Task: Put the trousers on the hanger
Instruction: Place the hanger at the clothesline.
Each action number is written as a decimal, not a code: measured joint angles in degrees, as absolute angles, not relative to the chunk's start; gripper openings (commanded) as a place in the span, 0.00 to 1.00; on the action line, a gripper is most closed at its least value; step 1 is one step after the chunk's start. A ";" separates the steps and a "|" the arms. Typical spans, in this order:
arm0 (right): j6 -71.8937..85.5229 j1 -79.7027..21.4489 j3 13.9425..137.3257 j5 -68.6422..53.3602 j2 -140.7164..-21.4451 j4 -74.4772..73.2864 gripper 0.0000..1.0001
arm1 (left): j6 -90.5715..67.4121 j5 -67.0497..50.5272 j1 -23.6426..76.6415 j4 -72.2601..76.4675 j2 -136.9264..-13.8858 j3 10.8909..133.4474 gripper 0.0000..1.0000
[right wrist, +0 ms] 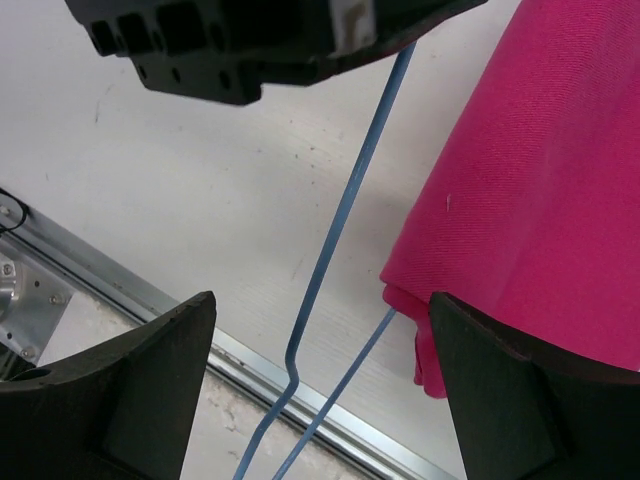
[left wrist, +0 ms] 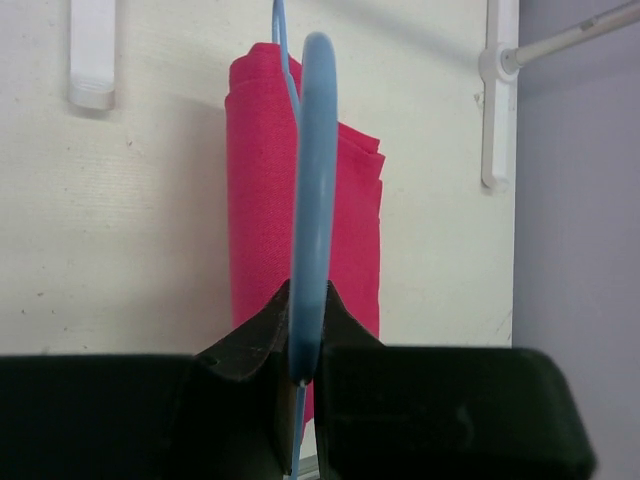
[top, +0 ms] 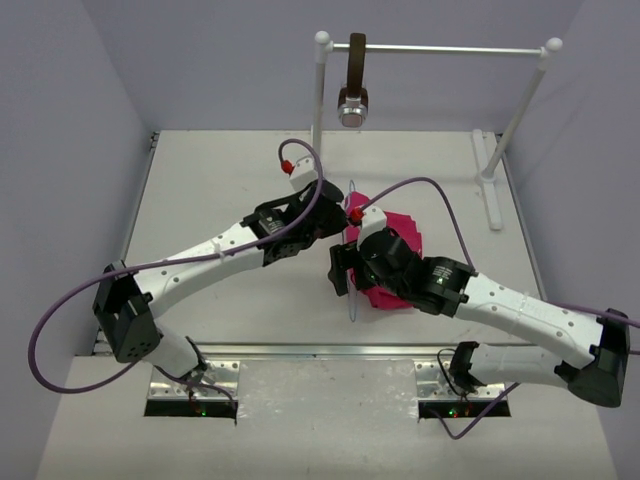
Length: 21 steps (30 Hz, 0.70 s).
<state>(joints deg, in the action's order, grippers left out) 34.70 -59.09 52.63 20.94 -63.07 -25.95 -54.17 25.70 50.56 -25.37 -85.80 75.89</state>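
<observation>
Trousers [top: 402, 228]: magenta-pink, plain, folded into a narrow stack, draped over the hanger above the table [top: 220, 180] right of centre, partly under the right arm's wrist; hanger [left wrist: 312, 180]: pale blue, thin, held on edge just beside the stack's left side in the top view, one wire vanishing at the cloth's lower edge; left gripper [left wrist: 306, 335]: fingers pinched tight on the hanger's frame; right gripper [right wrist: 320, 305]: fingers spread wide, gripping nothing, two hanger wires passing between them, cloth close by one finger; rack [top: 440, 47]: white, at the table's far edge, brown strap [top: 355, 62] with round metallic end hung on its rod.
</observation>
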 measured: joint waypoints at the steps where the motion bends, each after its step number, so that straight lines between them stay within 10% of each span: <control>1: 34.72 -59.62 52.87 21.61 -63.09 -26.53 0.84 | -54.61 26.29 50.74 -26.35 -86.45 77.02 0.00; 7: 34.13 -61.46 55.88 27.17 -61.90 -30.13 0.81 | -55.94 28.35 51.47 -29.18 -89.08 82.19 0.00; 13: 32.77 -61.53 63.59 35.75 -67.31 -35.04 0.25 | -56.01 30.62 53.21 -33.47 -91.61 91.10 0.00; 18: 31.87 -61.43 65.21 39.21 -68.11 -35.60 0.37 | -56.25 32.17 53.98 -35.77 -94.32 98.16 0.00; 21: 31.89 -61.20 65.28 40.87 -68.04 -36.69 0.11 | -56.26 32.72 54.06 -37.63 -95.71 100.27 0.00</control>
<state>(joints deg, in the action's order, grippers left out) 31.89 -61.20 65.28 40.87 -68.04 -36.69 -56.26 32.72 54.06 -37.63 -95.71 100.27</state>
